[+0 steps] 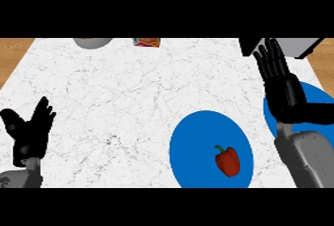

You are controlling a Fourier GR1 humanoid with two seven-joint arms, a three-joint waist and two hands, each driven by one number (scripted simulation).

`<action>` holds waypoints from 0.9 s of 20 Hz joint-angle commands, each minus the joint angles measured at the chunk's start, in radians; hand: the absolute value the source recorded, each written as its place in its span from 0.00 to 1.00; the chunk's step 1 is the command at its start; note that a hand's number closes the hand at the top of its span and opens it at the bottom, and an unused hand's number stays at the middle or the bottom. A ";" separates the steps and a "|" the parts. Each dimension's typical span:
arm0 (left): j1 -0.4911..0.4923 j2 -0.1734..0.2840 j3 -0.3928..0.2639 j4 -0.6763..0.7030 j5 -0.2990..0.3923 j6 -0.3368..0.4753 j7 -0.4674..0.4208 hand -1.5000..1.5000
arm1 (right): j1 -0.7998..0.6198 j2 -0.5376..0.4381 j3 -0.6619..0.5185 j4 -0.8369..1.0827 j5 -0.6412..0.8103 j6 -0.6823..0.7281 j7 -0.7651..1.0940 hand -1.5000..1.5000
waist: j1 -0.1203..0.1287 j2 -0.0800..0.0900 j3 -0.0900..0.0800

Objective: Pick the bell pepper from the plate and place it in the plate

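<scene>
from my seat i see the bell pepper (pixel 228 160) lying on the near blue plate (pixel 195 132), in the lower right part of it, with its green stem pointing away from me. nothing touches it. a second blue plate (pixel 320 95) is further to the right, and most of it is hidden behind my right hand (pixel 282 86) and cut by the edge of the view.

my right hand is released: the fingers are straight and point away from me over the white counter (pixel 130 88), and the palm is above the inner edge of the second plate. it holds nothing. it is beside the pepper's plate but apart from the pepper itself. my left hand (pixel 29 128) is also released, fingers up, resting at the lower left edge of the view, well apart from both plates.

how i should read the progress, i cannot say for sure. either the pepper is not yet picked and waits on its starting plate, so that all the work is left, or it is already put down on the goal plate and the hand is free of it. the view alone does not tell me which plate is which. if it is the start, i must bring the right hand back toward me and down on the pepper, close the fingers around it, and carry it to the plate on the right.

at the far edge of the counter there is a grey bowl (pixel 91 42) and a small coloured box (pixel 146 42); they have no part in this.
</scene>
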 commanded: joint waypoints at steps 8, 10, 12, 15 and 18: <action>0.008 -0.029 -0.117 -0.009 -0.061 -0.054 -0.021 0.50 | -0.124 -0.320 0.191 -0.175 0.307 0.315 -0.023 1.00 | -0.067 -0.052 0.028; 0.014 -0.050 -0.141 -0.019 -0.074 -0.046 -0.029 0.50 | -0.099 -0.366 0.237 -0.191 0.465 0.276 -0.100 1.00 | -0.070 -0.028 0.043; 0.027 -0.074 -0.182 -0.094 -0.096 -0.030 -0.019 0.50 | 0.184 -0.227 0.248 -0.062 0.411 0.193 -0.345 1.00 | -0.042 0.006 0.054; 0.008 -0.095 -0.191 -0.077 -0.109 -0.011 -0.027 0.50 | 0.261 -0.094 0.220 0.017 0.072 0.350 -0.320 0.00 | -0.044 0.020 0.057; 0.012 -0.108 -0.211 -0.063 -0.124 -0.014 -0.031 0.50 | 0.281 -0.165 0.235 0.095 0.077 0.556 -0.562 0.00 | -0.028 0.013 0.052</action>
